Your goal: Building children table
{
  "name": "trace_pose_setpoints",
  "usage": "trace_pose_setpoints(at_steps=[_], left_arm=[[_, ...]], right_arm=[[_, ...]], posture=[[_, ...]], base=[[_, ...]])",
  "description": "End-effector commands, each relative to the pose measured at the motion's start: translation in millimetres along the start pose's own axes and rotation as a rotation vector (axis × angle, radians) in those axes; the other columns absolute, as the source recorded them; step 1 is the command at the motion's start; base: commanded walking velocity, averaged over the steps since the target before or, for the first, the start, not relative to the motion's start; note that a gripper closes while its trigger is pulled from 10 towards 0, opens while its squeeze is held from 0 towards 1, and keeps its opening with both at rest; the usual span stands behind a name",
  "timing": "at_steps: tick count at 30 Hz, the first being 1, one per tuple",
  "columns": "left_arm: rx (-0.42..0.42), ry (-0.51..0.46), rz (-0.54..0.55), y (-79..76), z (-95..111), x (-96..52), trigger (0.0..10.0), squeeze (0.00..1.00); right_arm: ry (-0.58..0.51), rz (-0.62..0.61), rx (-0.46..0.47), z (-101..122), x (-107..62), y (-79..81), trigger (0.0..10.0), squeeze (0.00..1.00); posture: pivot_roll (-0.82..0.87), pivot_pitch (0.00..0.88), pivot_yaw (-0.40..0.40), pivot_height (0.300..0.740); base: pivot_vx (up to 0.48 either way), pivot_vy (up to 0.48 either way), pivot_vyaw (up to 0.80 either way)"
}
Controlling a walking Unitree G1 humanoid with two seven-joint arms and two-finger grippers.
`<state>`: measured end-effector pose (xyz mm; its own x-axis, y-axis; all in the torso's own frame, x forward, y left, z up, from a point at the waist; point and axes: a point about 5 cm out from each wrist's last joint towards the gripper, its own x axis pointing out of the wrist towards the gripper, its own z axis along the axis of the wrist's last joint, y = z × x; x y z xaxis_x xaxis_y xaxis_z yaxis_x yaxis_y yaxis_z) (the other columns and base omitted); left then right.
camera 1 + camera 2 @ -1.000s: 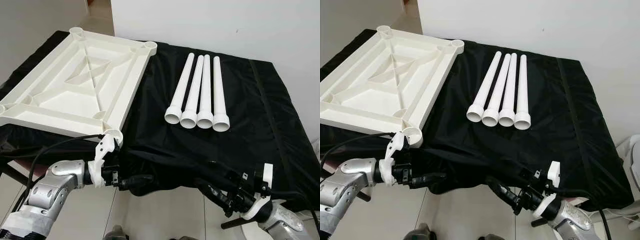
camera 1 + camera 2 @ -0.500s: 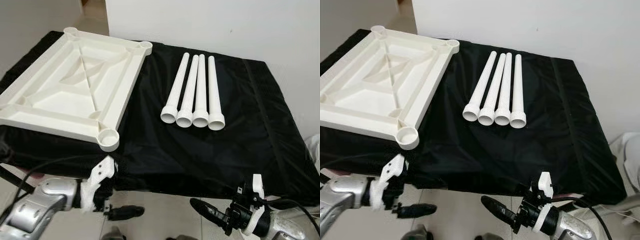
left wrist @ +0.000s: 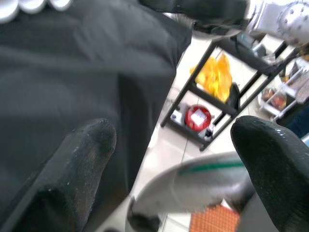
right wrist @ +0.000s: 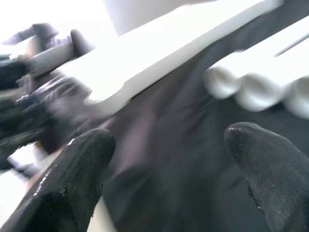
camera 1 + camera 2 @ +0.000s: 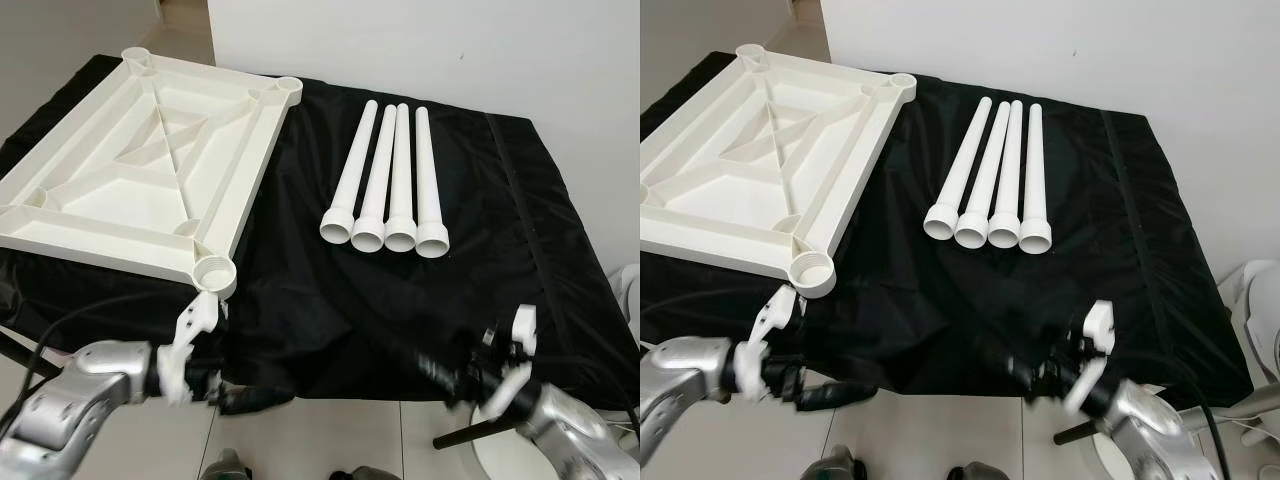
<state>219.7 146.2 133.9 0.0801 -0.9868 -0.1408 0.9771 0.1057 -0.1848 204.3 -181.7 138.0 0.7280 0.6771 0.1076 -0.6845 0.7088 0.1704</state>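
Moving, seemingly, blurred right claw [image 5: 440, 375] gapes wide; left claw [image 3: 174, 145] likewise spread.

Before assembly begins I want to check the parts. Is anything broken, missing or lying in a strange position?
Nothing stands out. The white tabletop lies underside up on the black cloth, its near corner socket close to the edge. The four white legs lie side by side, wide ends toward the robot. No cracks are visible.

Glossy white plastic tabletop [image 5: 150, 180] and legs [image 5: 385, 180] on matt black cloth [image 5: 480, 270].
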Motion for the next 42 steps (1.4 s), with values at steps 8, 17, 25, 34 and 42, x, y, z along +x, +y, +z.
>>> trace_pose_setpoints(at_steps=[8,17,25,34,42], left_arm=[[0.042,-0.175,0.328,29.5,31,34.6,10.0,0.00],[0.090,-0.262,0.534,50.7,46,54.0,10.0,0.00],[0.069,-0.323,0.792,72.3,56,66.0,10.0,0.00],[0.035,-0.423,1.027,101.3,73,82.4,10.0,0.00],[0.134,-0.400,1.018,112.4,78,83.0,10.0,0.00]], right_arm=[[-0.138,-0.378,-0.095,18,25.0,-24.0,10.0,0.00],[-0.160,-0.645,-0.181,23,36.1,-42.3,10.0,0.00],[-0.218,-0.748,-0.217,29,45.4,-41.6,10.0,0.00],[-0.253,-0.794,-0.276,30,56.4,-43.7,10.0,0.00],[-0.228,-0.824,-0.385,24,62.1,-45.6,10.0,0.00]], posture=[[0.06,0.027,-0.045,0.740],[0.06,0.000,-0.043,0.740],[0.05,0.000,-0.038,0.740],[0.04,0.000,-0.036,0.740],[0.03,0.000,-0.024,0.740]], base=[[0.000,0.000,0.00],[0.000,0.000,0.00],[0.000,0.000,0.00],[0.000,0.000,0.00],[0.000,0.000,0.00]])
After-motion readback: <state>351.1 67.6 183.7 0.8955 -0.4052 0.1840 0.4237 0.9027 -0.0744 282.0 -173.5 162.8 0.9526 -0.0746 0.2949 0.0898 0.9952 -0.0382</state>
